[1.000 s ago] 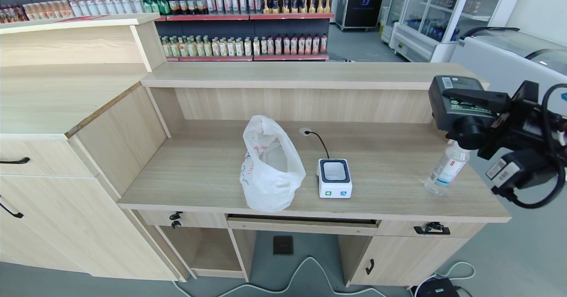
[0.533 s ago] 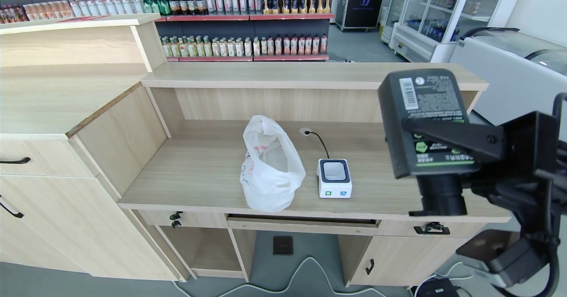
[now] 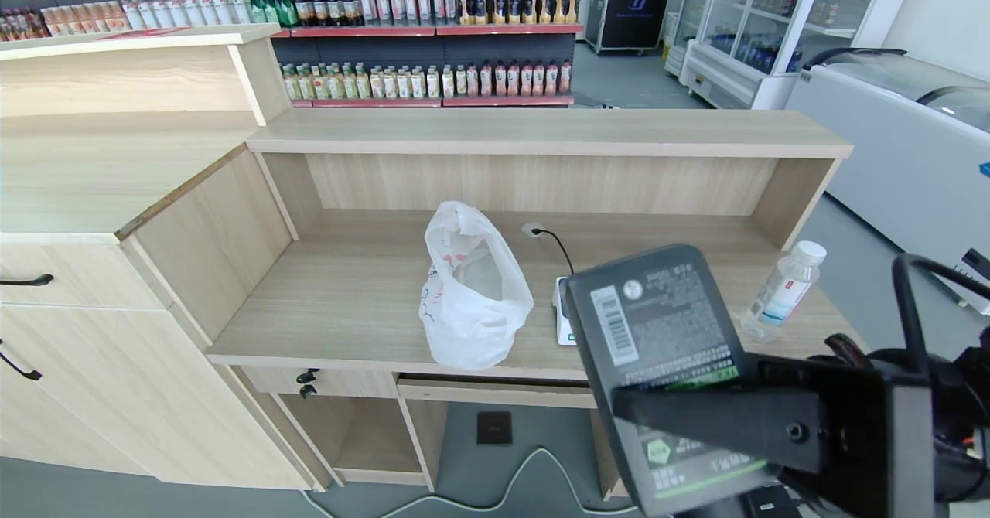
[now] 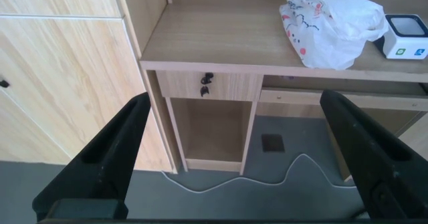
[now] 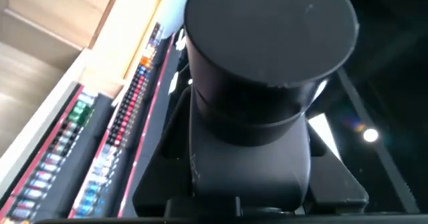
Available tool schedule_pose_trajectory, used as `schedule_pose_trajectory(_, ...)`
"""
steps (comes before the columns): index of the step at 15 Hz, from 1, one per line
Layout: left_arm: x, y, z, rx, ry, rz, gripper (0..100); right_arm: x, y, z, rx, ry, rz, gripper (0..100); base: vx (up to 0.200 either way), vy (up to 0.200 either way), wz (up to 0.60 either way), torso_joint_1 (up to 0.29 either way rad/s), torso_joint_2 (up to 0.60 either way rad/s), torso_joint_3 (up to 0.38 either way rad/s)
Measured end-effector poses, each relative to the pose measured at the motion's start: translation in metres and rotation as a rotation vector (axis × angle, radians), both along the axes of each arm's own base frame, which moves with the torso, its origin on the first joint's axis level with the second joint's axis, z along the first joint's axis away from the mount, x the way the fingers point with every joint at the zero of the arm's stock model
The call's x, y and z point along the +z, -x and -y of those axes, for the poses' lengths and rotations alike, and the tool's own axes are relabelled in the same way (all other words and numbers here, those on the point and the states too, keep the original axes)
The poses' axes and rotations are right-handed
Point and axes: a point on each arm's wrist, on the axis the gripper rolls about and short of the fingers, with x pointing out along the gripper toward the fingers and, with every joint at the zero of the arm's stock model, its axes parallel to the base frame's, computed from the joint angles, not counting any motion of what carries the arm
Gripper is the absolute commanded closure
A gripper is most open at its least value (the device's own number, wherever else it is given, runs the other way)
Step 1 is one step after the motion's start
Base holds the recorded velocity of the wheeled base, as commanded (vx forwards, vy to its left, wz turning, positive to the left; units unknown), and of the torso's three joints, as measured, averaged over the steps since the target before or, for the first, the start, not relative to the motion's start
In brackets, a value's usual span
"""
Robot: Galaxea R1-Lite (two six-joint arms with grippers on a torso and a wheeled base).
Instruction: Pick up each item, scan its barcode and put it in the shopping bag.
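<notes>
My right gripper is shut on a black container with a white barcode label, held close to the camera at the lower right. The container's black cap faces the right wrist view. It hides most of the white barcode scanner on the counter. The white plastic shopping bag stands left of the scanner, its mouth gaping upward. A clear water bottle stands at the counter's right end. My left gripper hangs open, low in front of the counter's left side, with nothing between its fingers.
The wooden counter has a raised back ledge and a taller cabinet on the left. A black cable runs from the scanner to a hole in the counter top. Drawers and open shelves lie under the counter. Drink shelves and fridges stand behind.
My right arm has carried the black container from the right leftward, closer to the camera. It now covers the scanner, and the water bottle shows again.
</notes>
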Motion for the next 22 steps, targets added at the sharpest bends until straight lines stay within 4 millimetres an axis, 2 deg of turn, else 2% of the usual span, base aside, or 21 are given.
schedule_pose_trajectory(2, 0.000, 0.000, 0.000, 0.000, 0.000, 0.000, 0, 0.004, 0.011, -0.006, 0.056, 0.004, 0.025, 100, 0.000, 0.000, 0.00, 0.000, 0.00, 0.000)
schedule_pose_trajectory(5, 0.000, 0.000, 0.000, 0.001, 0.000, 0.000, 0, 0.013, 0.018, -0.005, 0.074, -0.022, 0.056, 100, 0.000, 0.000, 0.00, 0.000, 0.00, 0.000)
schedule_pose_trajectory(22, 0.000, 0.000, 0.000, 0.000, 0.000, 0.000, 0, 0.015, 0.028, 0.003, 0.096, 0.006, 0.033, 100, 0.000, 0.000, 0.00, 0.000, 0.00, 0.000)
